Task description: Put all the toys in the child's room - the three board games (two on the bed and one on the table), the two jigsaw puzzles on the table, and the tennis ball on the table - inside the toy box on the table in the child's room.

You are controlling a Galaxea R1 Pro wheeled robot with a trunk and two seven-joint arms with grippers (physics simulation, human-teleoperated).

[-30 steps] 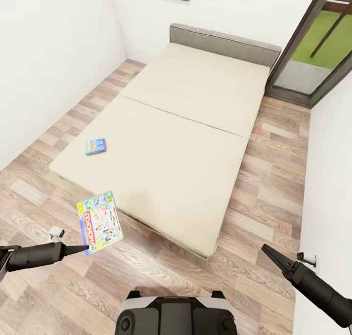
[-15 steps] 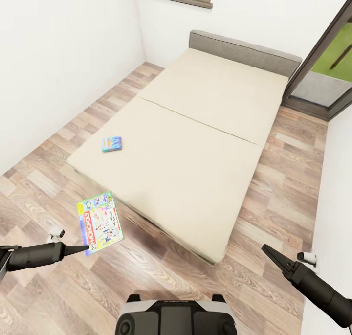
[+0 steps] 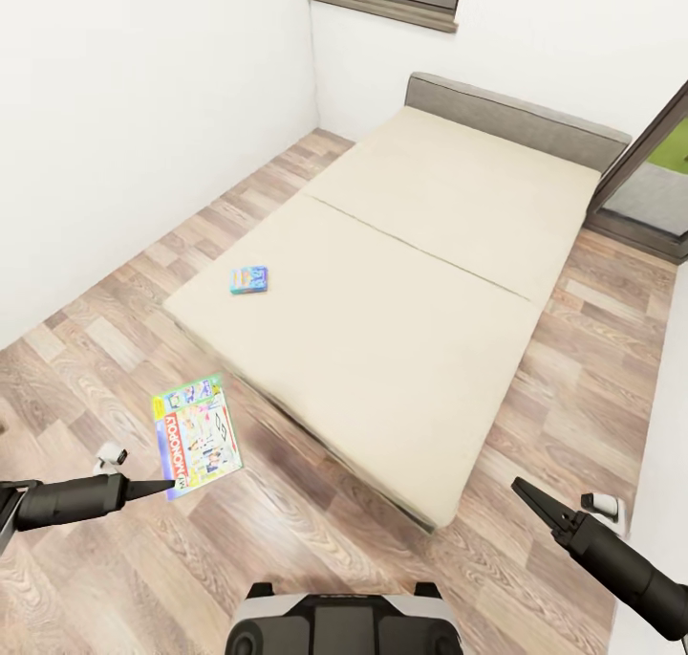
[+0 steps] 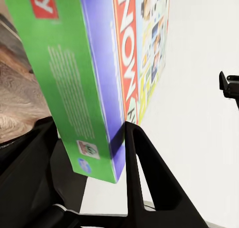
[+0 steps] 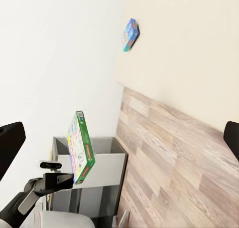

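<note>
My left gripper (image 3: 170,488) is clamped on the lower edge of a flat green, blue and white MONOPOLY card game box (image 3: 197,435), held face up over the wood-plank floor (image 3: 287,531). A second small blue game box (image 3: 248,279) lies near the edge of the cream mattress bed (image 3: 401,292). My right gripper (image 3: 521,491) hangs with fingers spread apart, holding nothing.

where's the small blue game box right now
The small blue game box lies flat on the bed near its left front corner in the head view, up and right of the left gripper's Monopoly box.
</note>
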